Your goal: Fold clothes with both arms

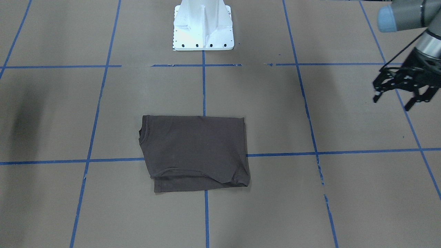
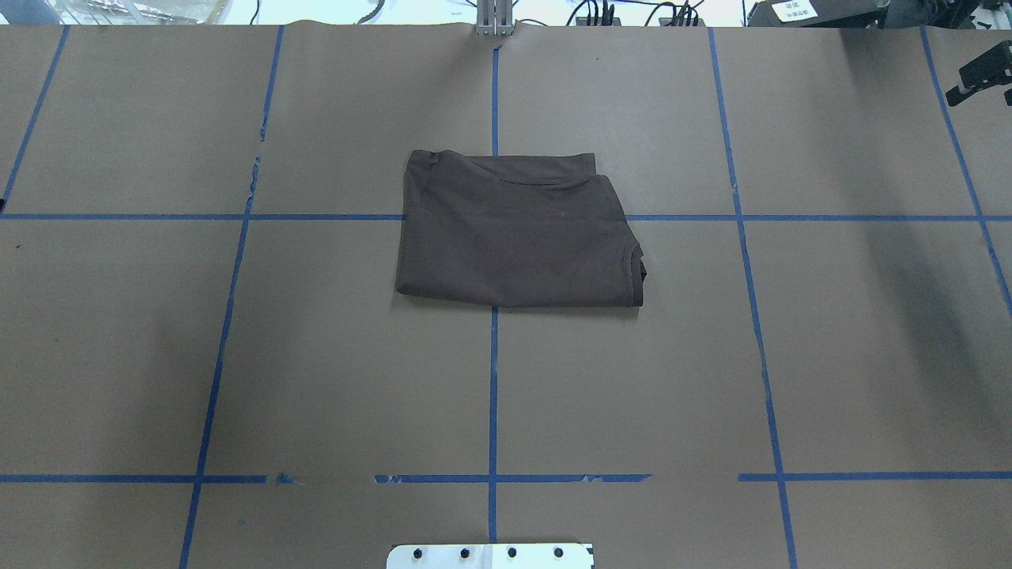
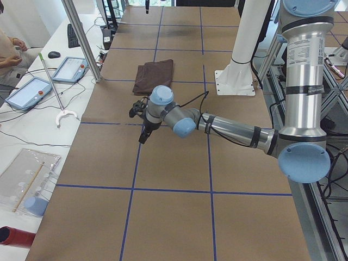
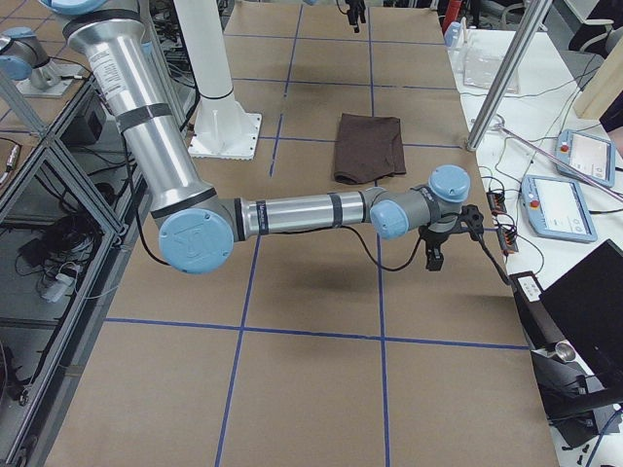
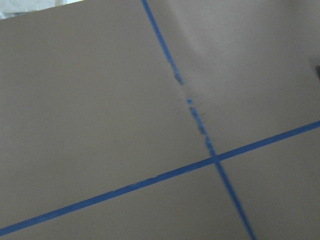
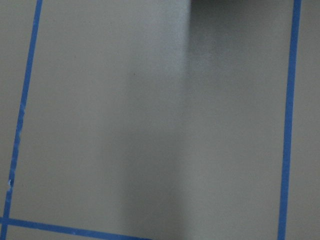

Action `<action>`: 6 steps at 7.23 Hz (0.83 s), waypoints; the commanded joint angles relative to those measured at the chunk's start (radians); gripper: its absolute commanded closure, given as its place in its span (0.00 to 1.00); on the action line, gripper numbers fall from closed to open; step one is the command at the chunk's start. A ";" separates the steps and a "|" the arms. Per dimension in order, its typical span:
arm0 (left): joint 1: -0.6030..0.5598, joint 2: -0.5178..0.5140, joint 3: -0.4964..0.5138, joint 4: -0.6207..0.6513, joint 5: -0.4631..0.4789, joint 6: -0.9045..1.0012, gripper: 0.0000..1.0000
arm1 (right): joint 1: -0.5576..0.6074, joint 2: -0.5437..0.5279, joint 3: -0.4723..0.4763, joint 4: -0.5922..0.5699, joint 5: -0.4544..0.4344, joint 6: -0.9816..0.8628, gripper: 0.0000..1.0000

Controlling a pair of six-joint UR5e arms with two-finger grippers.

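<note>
Lying folded into a flat rectangle, the T-shirt (image 1: 196,148) is sitting mid-table (image 1: 310,206) across a blue tape line (image 1: 282,154), well apart from both grippers. The left gripper (image 1: 396,98) is hanging above the table with fingers spread. The right gripper (image 4: 450,238) is hovering at the opposite end, and its fingers are spread too.

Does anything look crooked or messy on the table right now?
The T-shirt is folded unevenly: in the front-facing view a lower layer sticks out below the top layer, and its corner at that view's lower right is bunched. The blue tape is chipped in spots.
</note>
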 commanded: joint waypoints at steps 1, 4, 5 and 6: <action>-0.098 0.062 0.092 0.196 -0.291 0.060 0.00 | 0.042 -0.062 0.029 -0.132 -0.004 -0.193 0.00; -0.176 0.049 0.007 0.201 -0.018 -0.094 0.00 | 0.044 -0.073 0.029 -0.134 -0.058 -0.211 0.00; -0.179 0.065 0.004 0.194 -0.001 -0.077 0.00 | 0.008 -0.070 0.027 -0.134 -0.068 -0.205 0.00; -0.176 0.064 0.005 0.198 -0.001 -0.074 0.00 | 0.003 -0.062 0.029 -0.132 -0.135 -0.203 0.00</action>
